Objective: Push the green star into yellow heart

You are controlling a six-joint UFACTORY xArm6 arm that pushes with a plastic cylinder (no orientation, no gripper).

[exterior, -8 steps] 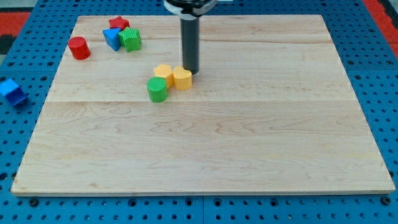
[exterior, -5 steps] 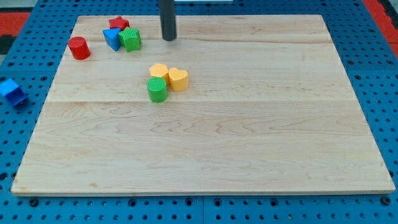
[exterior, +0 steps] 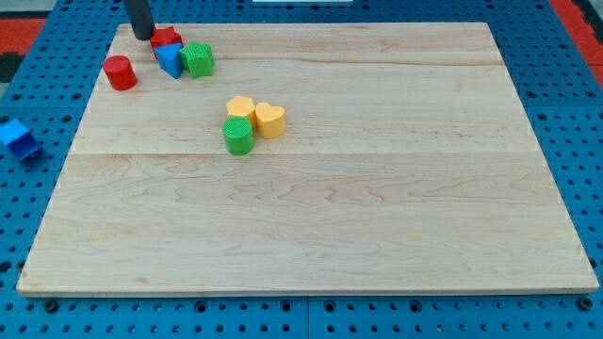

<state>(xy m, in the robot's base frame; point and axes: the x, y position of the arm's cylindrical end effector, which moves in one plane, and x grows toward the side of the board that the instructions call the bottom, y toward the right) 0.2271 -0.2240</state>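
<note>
Pale wood board [exterior: 377, 217] on blue pegboard [exterior: 575, 141]. My tip [exterior: 141, 36] at board's top-left corner, just left of red star [exterior: 167, 39], touching or nearly, can't tell. No gripper, plain rod. Green star [exterior: 198, 59] near top-left, touching blue block [exterior: 171, 58]. Red cyl. [exterior: 120, 72] near left edge. Yellow heart [exterior: 269, 119] left of centre, w/ yellow block [exterior: 241, 107] & green cyl. [exterior: 237, 136]. Blue block off-board [exterior: 17, 137] on left.

You get bright, even light from above, with no glare on the pale wooden board [exterior: 377, 207] and only small, soft shadows tucked under the blocks. Focus is sharp across the whole view, and you can read the wood grain clearly. The board's edges look straight, with no bending at the corners.
</note>
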